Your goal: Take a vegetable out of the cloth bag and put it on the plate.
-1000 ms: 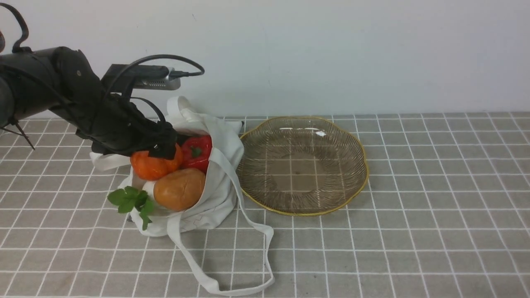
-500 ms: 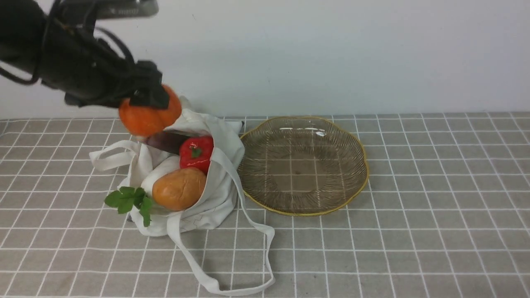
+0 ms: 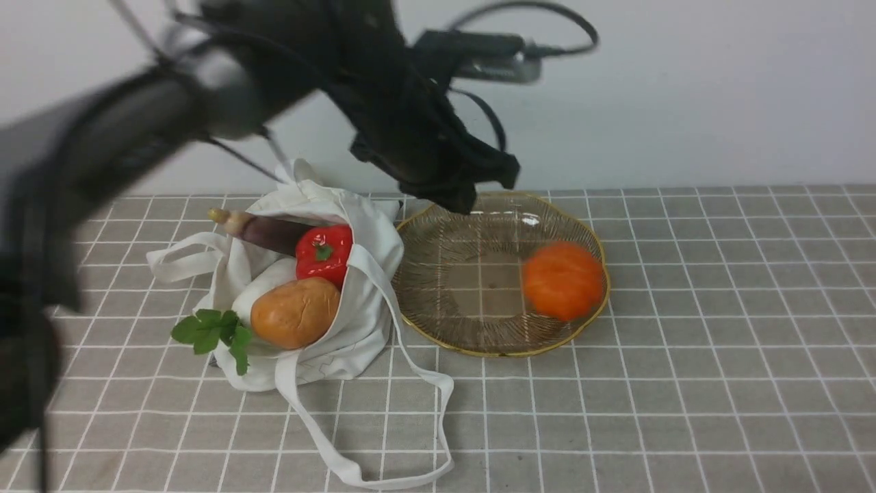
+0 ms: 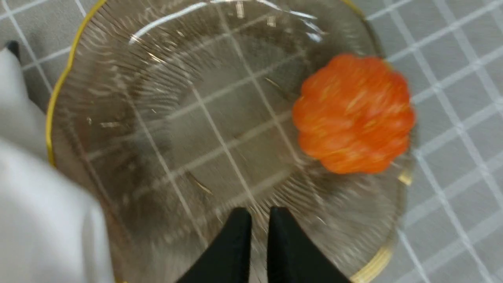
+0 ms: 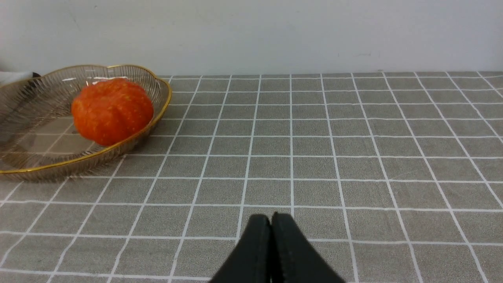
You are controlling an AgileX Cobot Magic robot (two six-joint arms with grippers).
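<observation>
Orange Pumpkin Is in the Glass Plate

The little orange pumpkin (image 3: 562, 281) is in the right part of the big clear plate (image 3: 472, 274). The plate has a wavy gold edge. The pumpkin looks blurry in the front view, but its bumpy sides show well in the right wrist view.

The left gripper (image 4: 260, 213) is up over the plate. Its two fingers are a little bit open, with a thin gap between them, and it holds nothing. The right gripper (image 5: 267, 217) is closed, with its finger tips together and nothing in them.

The soft white cloth bag (image 3: 373, 236) lies to the left of the plate. A shiny red pepper (image 3: 324, 253) and a smooth brown potato (image 3: 295, 313) are in its open mouth. The potato is nearer than the pepper. A dark purple eggplant (image 3: 270, 233) pokes out at the far left of the mouth. Green leaves (image 3: 214, 332) hang out at the near left. One long strap (image 3: 445, 411) makes a loop on the gray checked cloth (image 3: 684, 356).
</observation>
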